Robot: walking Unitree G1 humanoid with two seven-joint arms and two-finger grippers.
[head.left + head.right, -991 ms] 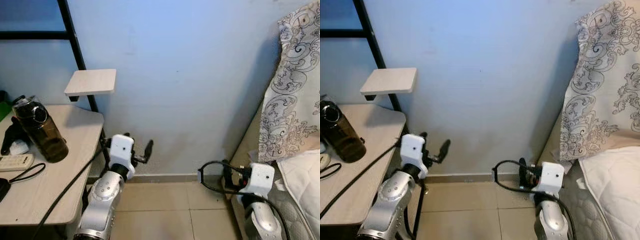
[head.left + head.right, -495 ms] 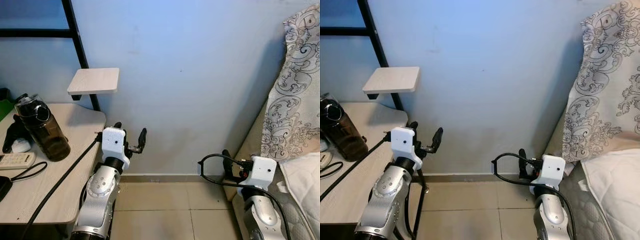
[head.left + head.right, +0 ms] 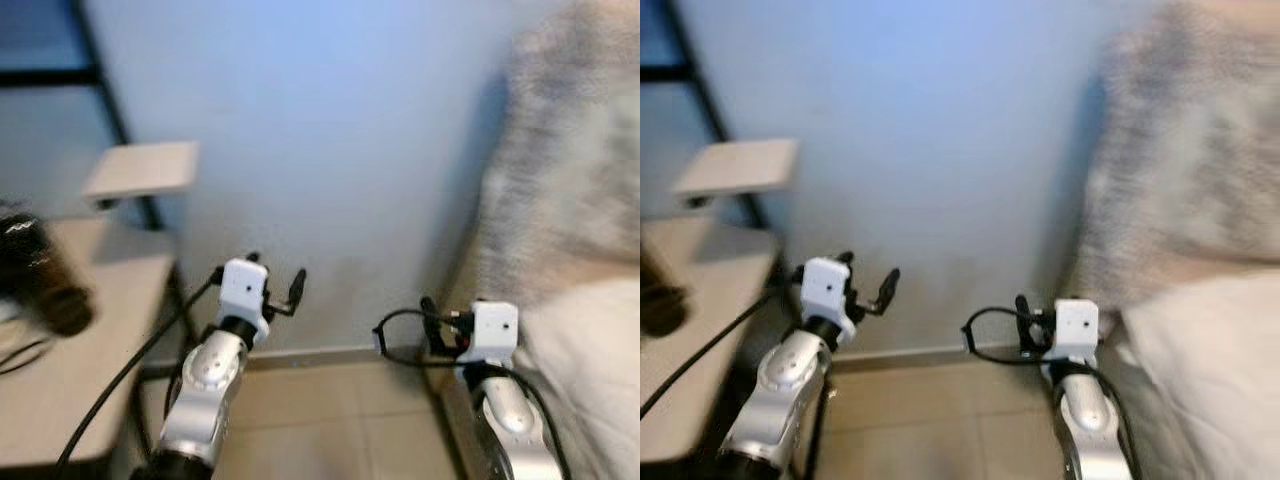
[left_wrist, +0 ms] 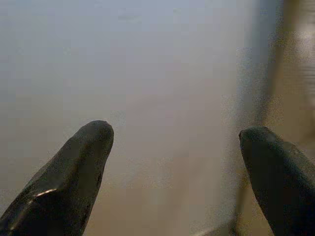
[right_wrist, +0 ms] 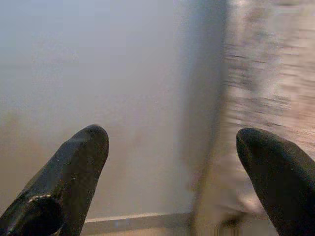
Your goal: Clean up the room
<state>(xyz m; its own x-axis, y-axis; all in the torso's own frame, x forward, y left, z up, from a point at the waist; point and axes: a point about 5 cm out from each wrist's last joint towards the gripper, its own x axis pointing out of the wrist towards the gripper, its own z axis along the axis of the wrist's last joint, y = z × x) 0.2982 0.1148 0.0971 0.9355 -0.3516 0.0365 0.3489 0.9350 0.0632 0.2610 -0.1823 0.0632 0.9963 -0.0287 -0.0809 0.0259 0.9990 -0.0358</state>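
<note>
A pale blue wall [image 3: 370, 150] spans the scene ahead of both grippers, meeting a tiled floor [image 3: 330, 420] along a light skirting strip below them. The head views are blurred.

Beyond the right gripper [image 3: 432, 312], on its outer side, rises a bed [image 3: 1200, 380] with a patterned pillow [image 3: 570, 170] leaning against the wall above it; the pattern is smeared, so its detail is lost. On the outer side of the left gripper [image 3: 275, 292] stands a light wooden table [image 3: 60, 380], with a small shelf [image 3: 140, 168] on a black frame [image 3: 110, 110] above it. A dark blurred shape, probably a bottle [image 3: 40, 285], rests on the table well apart from that gripper, and a black cable [image 3: 120, 375] runs across the tabletop toward the left arm.

Both arms are raised before the wall, well apart at about the same height. In the left wrist view the fingers [image 4: 74, 172] are spread wide with nothing but wall between them. In the right wrist view the fingers [image 5: 69, 177] are likewise parted and empty, facing the wall with the bed's edge just beside one finger. A loop of black cable [image 3: 985, 335] hangs at the right wrist.
</note>
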